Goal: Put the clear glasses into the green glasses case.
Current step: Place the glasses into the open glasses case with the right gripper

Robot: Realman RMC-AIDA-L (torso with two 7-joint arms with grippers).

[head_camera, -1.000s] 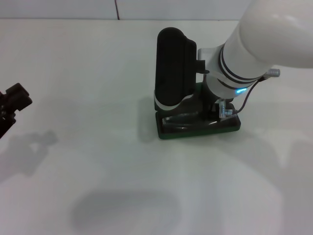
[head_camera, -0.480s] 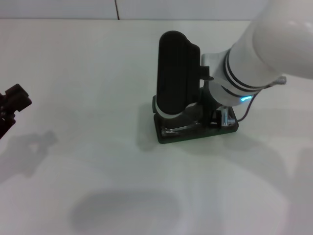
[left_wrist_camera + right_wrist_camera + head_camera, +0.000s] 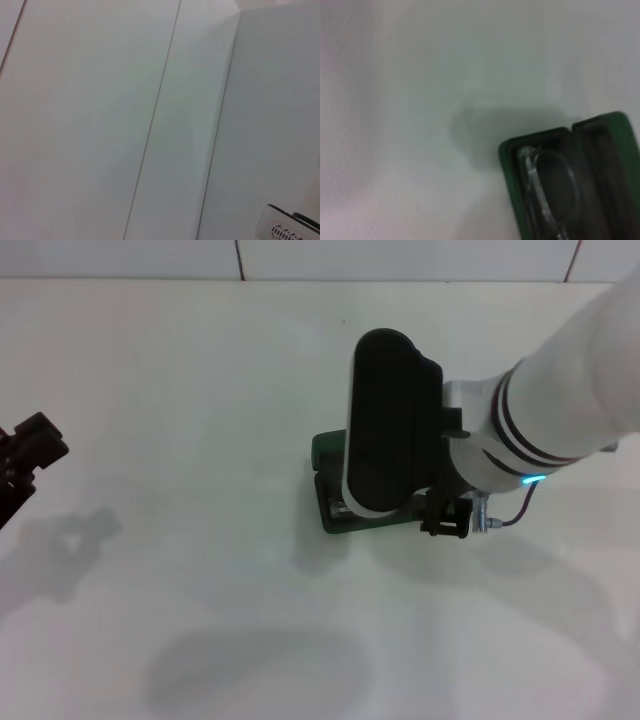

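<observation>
- Since a second ago our right arm has slid toward four o'clock in the head view, uncovering the ten o'clock corner of the green glasses case (image 3: 330, 452) while hiding more of its right half.
- Inside the case, the clear glasses (image 3: 547, 192) already lie on the dark lining; the right wrist view shows one lens and a temple arm tucked against the near wall.
- We judge the placing done, with the lid not yet shut: the case shows its lining, and what looks like the lid lies flat beyond the tray.
- Seen from the head, the case's long axis runs from nine to three o'clock, with our right arm crossing over it.
- Our right tool (image 3: 447, 515) sits at the case's four o'clock edge, just beside the rim; we cannot tell whether it is open or closed.
- Our left tool (image 3: 28, 452) is parked well apart at nine o'clock near the picture's edge, so the right arm is far nearer for any lid move; its state we cannot tell either.
- Beneath everything, the white surface (image 3: 200, 570) carries only shadows.
</observation>
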